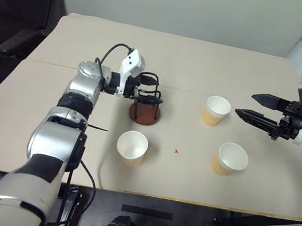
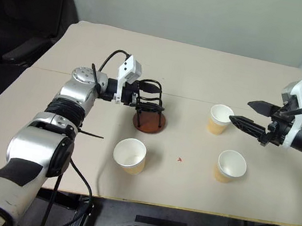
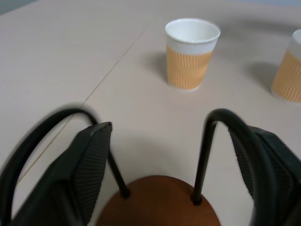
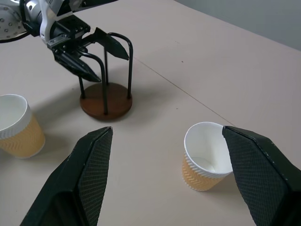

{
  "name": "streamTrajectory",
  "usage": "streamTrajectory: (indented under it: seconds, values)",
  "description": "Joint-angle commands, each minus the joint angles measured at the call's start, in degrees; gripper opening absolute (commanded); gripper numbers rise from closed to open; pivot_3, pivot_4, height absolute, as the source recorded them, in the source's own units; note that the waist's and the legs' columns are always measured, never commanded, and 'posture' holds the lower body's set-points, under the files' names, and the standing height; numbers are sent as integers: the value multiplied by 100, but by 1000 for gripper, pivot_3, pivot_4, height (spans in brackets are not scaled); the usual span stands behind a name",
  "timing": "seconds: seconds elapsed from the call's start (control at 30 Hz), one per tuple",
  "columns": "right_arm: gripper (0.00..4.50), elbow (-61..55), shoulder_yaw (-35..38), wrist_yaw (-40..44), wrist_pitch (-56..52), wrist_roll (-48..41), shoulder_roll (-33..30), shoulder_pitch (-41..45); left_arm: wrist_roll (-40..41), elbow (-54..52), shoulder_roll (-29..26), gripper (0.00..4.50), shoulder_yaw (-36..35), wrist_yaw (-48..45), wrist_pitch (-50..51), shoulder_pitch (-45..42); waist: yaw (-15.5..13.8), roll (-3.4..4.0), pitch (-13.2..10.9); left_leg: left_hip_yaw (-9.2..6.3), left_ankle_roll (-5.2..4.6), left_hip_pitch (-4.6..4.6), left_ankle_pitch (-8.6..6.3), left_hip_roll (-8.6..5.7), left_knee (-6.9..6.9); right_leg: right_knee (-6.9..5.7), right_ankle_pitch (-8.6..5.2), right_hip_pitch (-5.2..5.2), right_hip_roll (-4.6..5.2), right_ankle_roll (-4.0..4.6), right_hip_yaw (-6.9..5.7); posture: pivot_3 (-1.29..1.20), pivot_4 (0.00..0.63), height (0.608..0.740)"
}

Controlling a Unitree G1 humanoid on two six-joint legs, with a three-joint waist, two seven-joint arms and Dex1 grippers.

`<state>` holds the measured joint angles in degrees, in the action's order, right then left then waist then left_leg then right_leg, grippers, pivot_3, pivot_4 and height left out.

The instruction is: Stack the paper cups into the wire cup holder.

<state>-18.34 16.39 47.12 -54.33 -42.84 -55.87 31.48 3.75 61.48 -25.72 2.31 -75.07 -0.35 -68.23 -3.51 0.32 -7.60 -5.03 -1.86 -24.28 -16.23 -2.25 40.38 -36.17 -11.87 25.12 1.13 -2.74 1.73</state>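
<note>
L pincer (image 1: 150, 91) spread wide, fingers either side of wire cup holder (image 1: 145, 111), upright mid-desk (image 1: 81, 43). R pincer (image 1: 253, 107) also agape, empty, by far-right cup (image 1: 216, 111). Other cups (image 1: 132, 147) (image 1: 230, 159) nearer; all mouths up.

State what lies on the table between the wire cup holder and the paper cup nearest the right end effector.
Only bare table separates wire cup holder from that paper cup, seen from the head.

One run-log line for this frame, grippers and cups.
left gripper: open, astride black wire cup holder on brown disc | right gripper: open, near far tan ribbed paper cup | cups stacked: none, three loose on beige table
</note>
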Motion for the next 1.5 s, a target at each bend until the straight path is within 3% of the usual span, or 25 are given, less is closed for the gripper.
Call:
streamTrajectory:
  seconds: [0.03,0.37,0.87,1.17,1.27,1.5]
  values:
    - [3781,-281,187,179,-57,-274,-150,-33,49,-411,-121,4068,-3,-181,55,119,-4,0,0,0,0,0,0,0,-1,1,0,0,0,0,0,0,150,740]
    - [3781,-539,-72,291,17,-310,-193,-185,83,-954,-370,4068,-12,-166,402,562,-4,0,0,1,-1,-1,1,-1,12,-9,0,-1,0,0,0,0,150,740]
    - [3781,-428,-213,263,141,-258,-73,-130,90,-1500,-283,4068,-277,1455,531,1229,-1,0,0,2,-2,4,1,-1,34,-44,0,-1,0,-1,1,0,150,740]
    - [3781,-365,-310,267,189,-236,-51,-54,228,-1715,-28,4068,-293,1827,709,1507,-2,0,0,2,-2,6,1,-2,45,-54,-1,-2,0,-1,2,0,150,740]
    - [3781,-366,-314,255,189,-235,-51,-42,251,-1732,-19,3514,-282,1831,707,1515,-1,0,0,3,-2,6,1,-2,47,-57,-1,-2,0,-1,2,0,150,740]
    - [3781,-361,-288,213,203,-232,-29,-79,317,-1519,-66,938,-337,1822,563,1493,-2,0,0,4,-2,6,1,-2,47,-57,-1,-2,0,-1,3,0,150,740]
